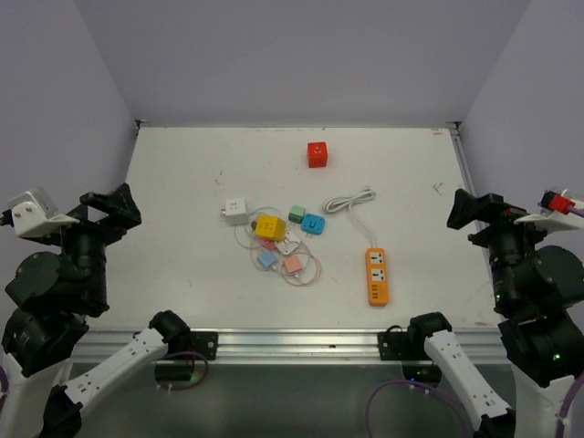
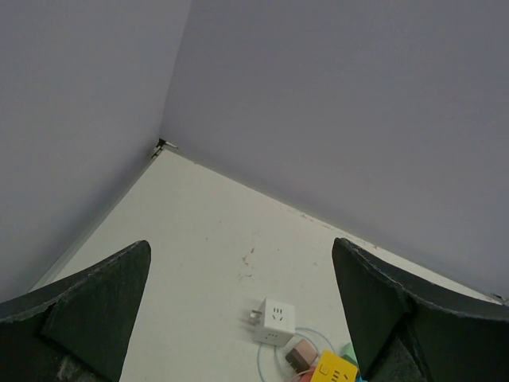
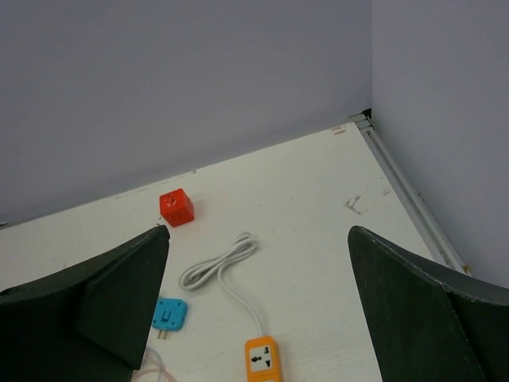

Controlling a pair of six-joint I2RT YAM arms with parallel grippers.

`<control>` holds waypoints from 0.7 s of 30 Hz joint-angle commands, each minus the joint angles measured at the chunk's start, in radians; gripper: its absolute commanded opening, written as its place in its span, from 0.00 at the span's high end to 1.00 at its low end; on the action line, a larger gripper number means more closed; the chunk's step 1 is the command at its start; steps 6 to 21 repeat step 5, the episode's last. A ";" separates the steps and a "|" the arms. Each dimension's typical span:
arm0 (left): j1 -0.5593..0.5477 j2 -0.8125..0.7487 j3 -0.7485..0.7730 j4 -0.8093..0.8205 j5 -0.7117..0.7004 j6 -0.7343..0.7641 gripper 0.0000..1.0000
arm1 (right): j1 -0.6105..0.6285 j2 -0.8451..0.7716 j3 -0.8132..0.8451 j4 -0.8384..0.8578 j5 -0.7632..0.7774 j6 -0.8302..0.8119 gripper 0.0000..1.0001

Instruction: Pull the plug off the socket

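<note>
A cluster of small adapters lies mid-table: a yellow cube socket (image 1: 268, 226), a white cube socket (image 1: 235, 211), a green adapter (image 1: 297, 213), a blue plug (image 1: 313, 224) and pink, red and light-blue plugs (image 1: 281, 255) with thin looped cables. I cannot tell which plug sits in which socket. The white cube (image 2: 274, 321) and the yellow cube (image 2: 334, 370) also show in the left wrist view. My left gripper (image 1: 108, 203) (image 2: 240, 247) is open and empty, high at the left. My right gripper (image 1: 464, 212) (image 3: 258, 231) is open and empty, high at the right.
An orange power strip (image 1: 377, 276) (image 3: 262, 360) lies right of the cluster, with a coiled white cord (image 1: 349, 201) (image 3: 219, 263). A red cube socket (image 1: 317, 153) (image 3: 176, 208) stands near the back wall. Walls enclose the table on three sides.
</note>
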 commanded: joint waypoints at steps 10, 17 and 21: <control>0.004 0.018 -0.011 0.062 0.005 0.009 0.00 | 0.006 0.026 -0.005 0.059 -0.023 -0.020 0.01; 0.004 0.018 -0.011 0.062 0.005 0.009 0.00 | 0.006 0.026 -0.005 0.059 -0.023 -0.020 0.01; 0.004 0.018 -0.011 0.062 0.005 0.009 0.00 | 0.006 0.026 -0.005 0.059 -0.023 -0.020 0.01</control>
